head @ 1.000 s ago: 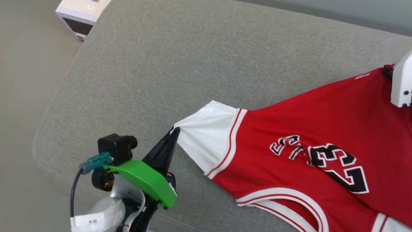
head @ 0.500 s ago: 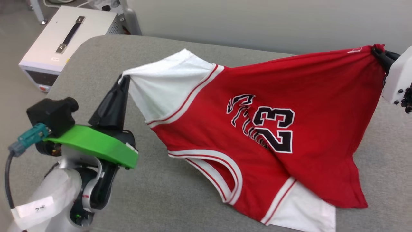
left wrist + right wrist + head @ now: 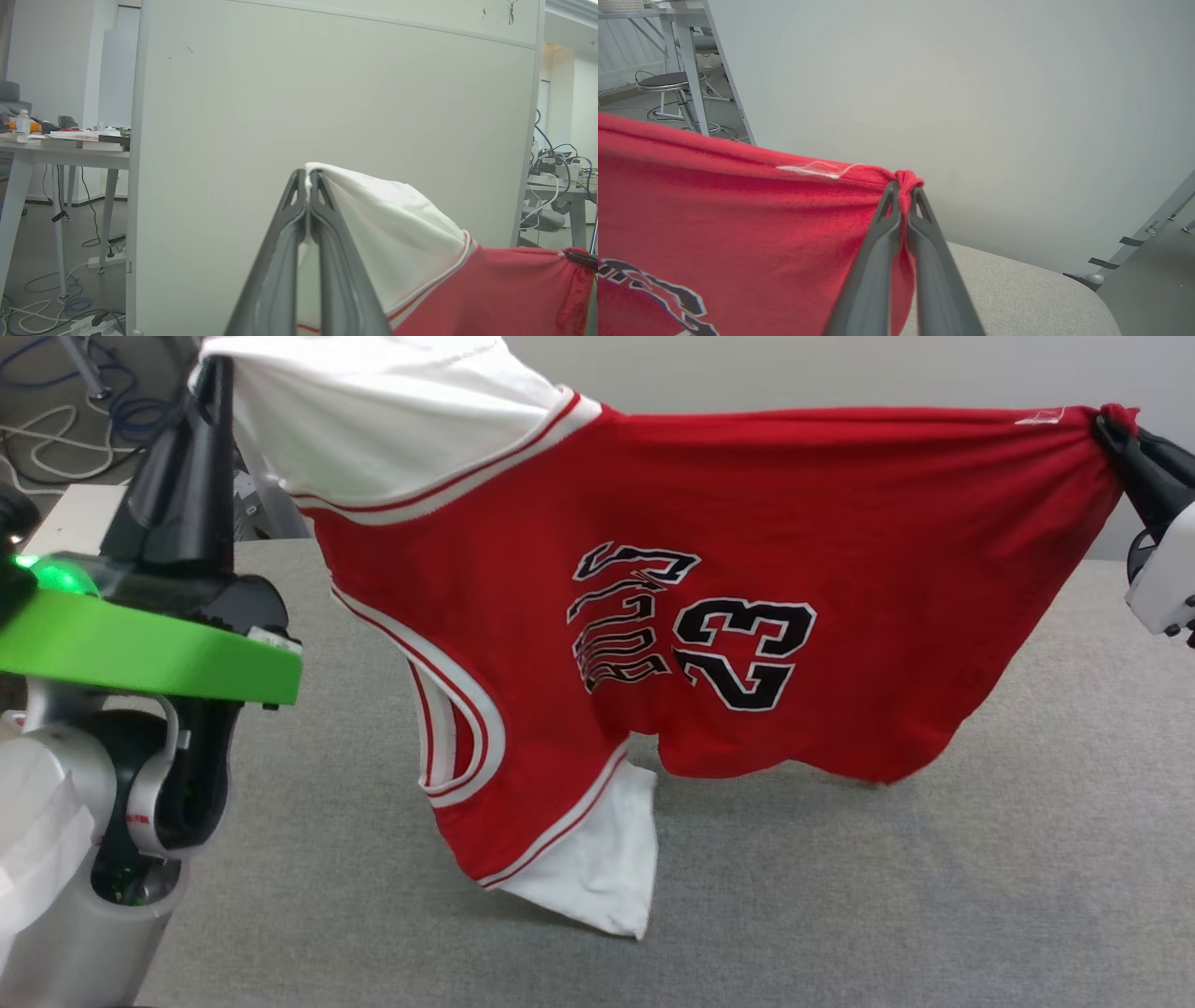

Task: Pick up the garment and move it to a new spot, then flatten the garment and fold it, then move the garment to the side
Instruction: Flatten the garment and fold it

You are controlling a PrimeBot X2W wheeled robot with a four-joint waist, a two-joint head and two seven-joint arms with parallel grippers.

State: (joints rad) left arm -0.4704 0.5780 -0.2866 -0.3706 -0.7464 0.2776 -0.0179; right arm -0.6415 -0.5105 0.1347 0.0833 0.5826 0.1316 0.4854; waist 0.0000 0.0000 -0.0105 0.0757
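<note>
Head view: we hold the shirt (image 3: 747, 504) up above the grey surface (image 3: 934, 896), its lower white sleeve hanging close to it. It stretches level between the left hand (image 3: 215, 371) and the right hand (image 3: 1113, 431), long axis sideways, neck opening leftward, hem rightward.

Left wrist view: our left hand (image 3: 307, 175) is clamped on the upper white sleeve's edge.

Right wrist view: our right hand (image 3: 903, 187) pinches a bunched red hem corner.

We judge the cloth light and limp; corners and seams hold best.
</note>
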